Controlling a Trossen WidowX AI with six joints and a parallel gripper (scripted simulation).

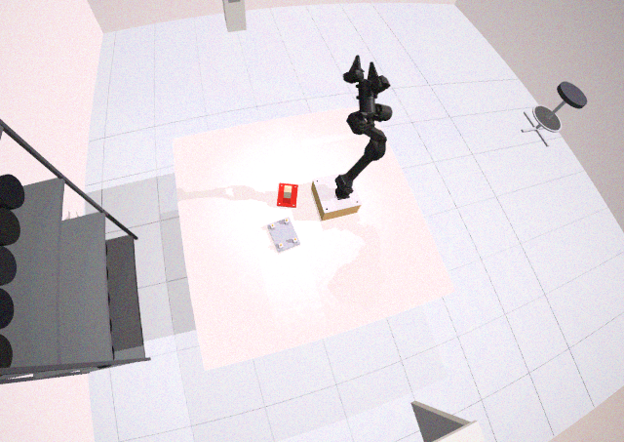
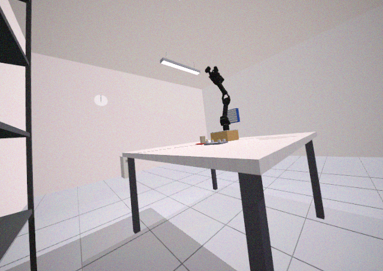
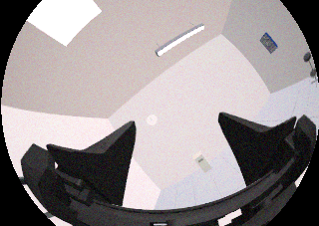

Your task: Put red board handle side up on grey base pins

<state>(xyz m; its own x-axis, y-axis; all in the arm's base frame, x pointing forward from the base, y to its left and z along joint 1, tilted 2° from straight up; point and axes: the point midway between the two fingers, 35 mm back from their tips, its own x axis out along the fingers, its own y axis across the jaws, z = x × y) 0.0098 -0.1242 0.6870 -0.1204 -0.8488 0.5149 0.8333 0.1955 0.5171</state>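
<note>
The red board [image 1: 294, 195] [image 2: 199, 143] lies flat on the table, with its square beige handle [image 1: 287, 191] [image 2: 202, 139] upward. The grey base [image 1: 284, 232] [image 2: 215, 143] stands apart from it, just below it in the top view and turned a little relative to it. Its four posts with gold pins are uncovered. My gripper [image 1: 365, 60] [image 2: 211, 68] [image 3: 178, 121] is open and empty, raised high and far from both. The wrist view shows only walls, ceiling and floor between the wide-apart fingers, so board and base are out of that view.
My arm stands on a wooden box [image 1: 340, 212] [image 2: 222, 135] with a pale top, right of the board in the top view. The table [image 1: 382, 276] [image 2: 191, 160] has open edges all round. A dark shelf unit [image 1: 83, 276] [image 2: 30, 107] stands off to the left.
</note>
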